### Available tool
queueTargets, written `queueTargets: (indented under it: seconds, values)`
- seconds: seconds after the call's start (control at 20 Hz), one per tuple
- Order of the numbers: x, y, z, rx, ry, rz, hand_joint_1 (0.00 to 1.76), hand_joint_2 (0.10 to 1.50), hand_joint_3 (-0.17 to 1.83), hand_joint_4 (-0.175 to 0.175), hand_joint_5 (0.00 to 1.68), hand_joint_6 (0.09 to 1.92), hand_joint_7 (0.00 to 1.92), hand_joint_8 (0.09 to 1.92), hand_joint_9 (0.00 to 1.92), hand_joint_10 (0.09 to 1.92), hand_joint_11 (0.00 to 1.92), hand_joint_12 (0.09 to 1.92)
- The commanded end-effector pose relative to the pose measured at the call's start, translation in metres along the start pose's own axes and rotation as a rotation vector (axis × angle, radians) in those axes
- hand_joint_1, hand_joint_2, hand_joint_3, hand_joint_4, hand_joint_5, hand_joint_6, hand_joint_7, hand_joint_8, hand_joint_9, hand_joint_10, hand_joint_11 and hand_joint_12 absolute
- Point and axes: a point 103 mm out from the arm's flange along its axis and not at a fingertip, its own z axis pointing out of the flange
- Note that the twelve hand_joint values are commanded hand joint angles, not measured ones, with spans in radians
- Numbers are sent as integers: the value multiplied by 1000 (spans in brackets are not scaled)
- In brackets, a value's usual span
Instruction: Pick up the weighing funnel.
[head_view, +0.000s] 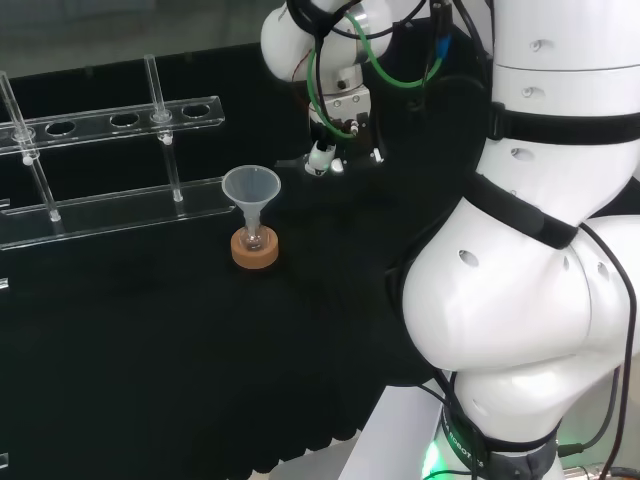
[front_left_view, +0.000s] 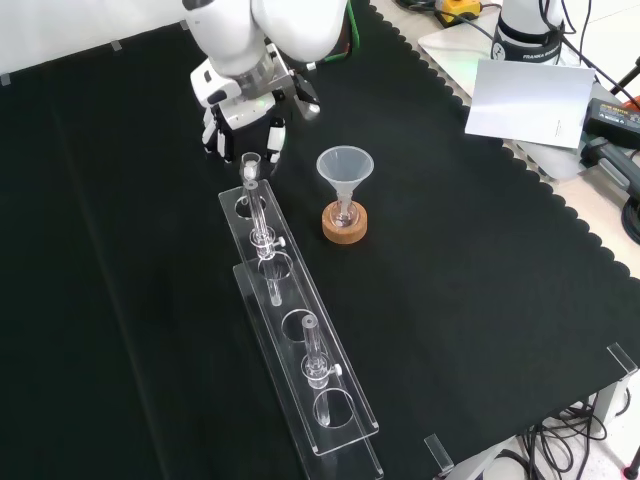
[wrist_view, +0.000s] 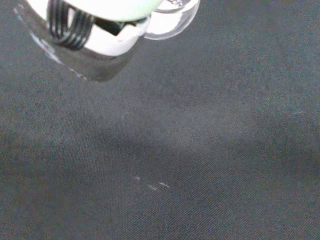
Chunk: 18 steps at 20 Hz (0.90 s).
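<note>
The weighing funnel (wrist_view: 170, 22) shows in the wrist view as a clear rounded piece with a flat clear lip, held close under the palm and well above the cloth. My hand (wrist_view: 117, 7) has its fingers curled about it. In the head view the hand (head_view: 335, 125) hangs fingers down over the back of the black cloth, to the right of the big funnel. In the front view the hand (front_left_view: 243, 100) sits near the top, just above the far end of the tube rack. The clear piece itself is hard to make out in those two views.
The big funnel (head_view: 251, 188) stands mouth up in a small flask on a cork ring (head_view: 254, 250), below and right of the hand in the front view (front_left_view: 345, 165). A long clear tube rack (front_left_view: 300, 330) with a few glass tubes runs toward the front edge. White arm links (head_view: 540, 250) fill the head view's right.
</note>
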Motion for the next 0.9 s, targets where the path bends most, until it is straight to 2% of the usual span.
queueTargets:
  seconds: [0.05, 0.35, 0.9]
  values:
    - [-15, -8, -12, -39, 43, 18, 1129, 683, 589, 175, 1296, 603, 697, 662, 1055, 330, 864, 1040]
    - [-22, -21, -29, -70, 57, 30, 1128, 687, 586, 175, 1290, 613, 686, 663, 1059, 322, 870, 1032]
    - [-36, -56, -59, -127, 123, 48, 1126, 692, 582, 175, 1283, 625, 676, 666, 1057, 313, 872, 1028]
